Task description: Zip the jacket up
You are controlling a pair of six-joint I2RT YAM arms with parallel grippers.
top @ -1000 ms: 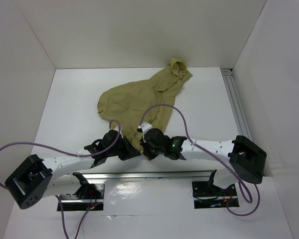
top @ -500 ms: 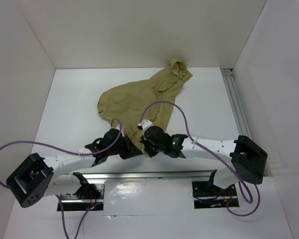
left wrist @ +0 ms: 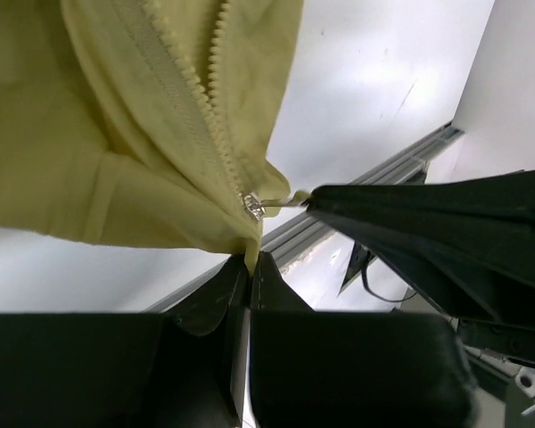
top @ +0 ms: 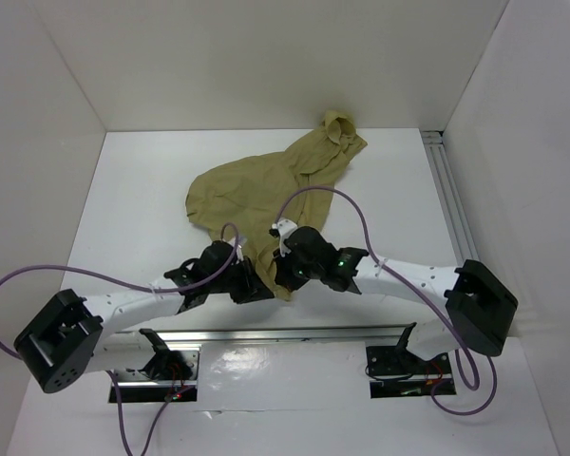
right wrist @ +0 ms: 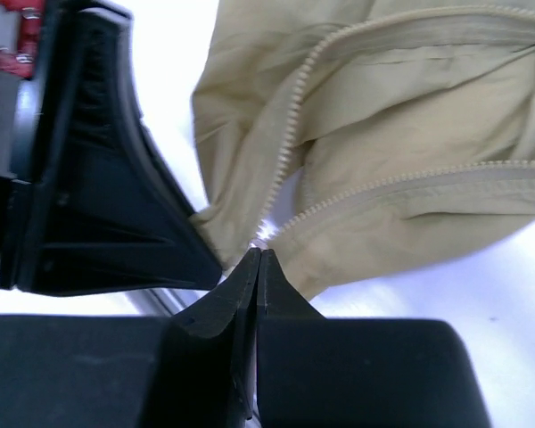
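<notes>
The olive-tan jacket (top: 266, 185) lies crumpled on the white table, its hood at the far right. Its front is open, and two rows of zipper teeth (left wrist: 192, 107) run down to a small metal slider (left wrist: 252, 206) at the near hem. My left gripper (top: 257, 286) is shut on the hem fabric just below the slider; the pinch shows in the left wrist view (left wrist: 251, 260). My right gripper (top: 283, 275) is shut on the slider's pull tab (right wrist: 264, 234), tips pressed together (right wrist: 259, 254). The two grippers nearly touch.
An aluminium rail (top: 294, 334) runs along the near edge behind the grippers. A second rail (top: 453, 199) lines the right side. White walls enclose the table on three sides. Purple cables (top: 313, 195) loop over the jacket's near part.
The right arm has shifted a little away from the near edge, drawing the pull tab along. The left gripper stays clamped on the hem.
</notes>
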